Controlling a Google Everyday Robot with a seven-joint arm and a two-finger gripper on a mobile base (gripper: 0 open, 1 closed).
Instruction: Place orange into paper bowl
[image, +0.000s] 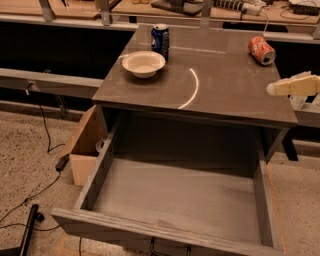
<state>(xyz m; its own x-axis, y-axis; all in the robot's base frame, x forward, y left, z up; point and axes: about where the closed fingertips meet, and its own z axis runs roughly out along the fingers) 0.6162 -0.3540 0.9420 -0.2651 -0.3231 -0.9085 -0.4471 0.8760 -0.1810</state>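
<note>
The hand (281, 87) is hanging at three o'clock beside the table (225, 85), cropped there; the drawer (175, 200) is running off-frame at six o'clock.

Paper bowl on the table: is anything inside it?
No, the paper bowl shows only its bare inside; the hand hovers at the right edge of the table.

Robot gripper (275, 88), pale cream, at the right edge of the view, in its upper half.
Only a small part of the robot shows: a long, smooth, cream-white piece, broad where it meets the picture's edge and narrowing to a rounded tip on its left. Its upper surface is lit a warm yellowish tone and its underside is shaded. Two small whitish parts show just beneath it.
</note>
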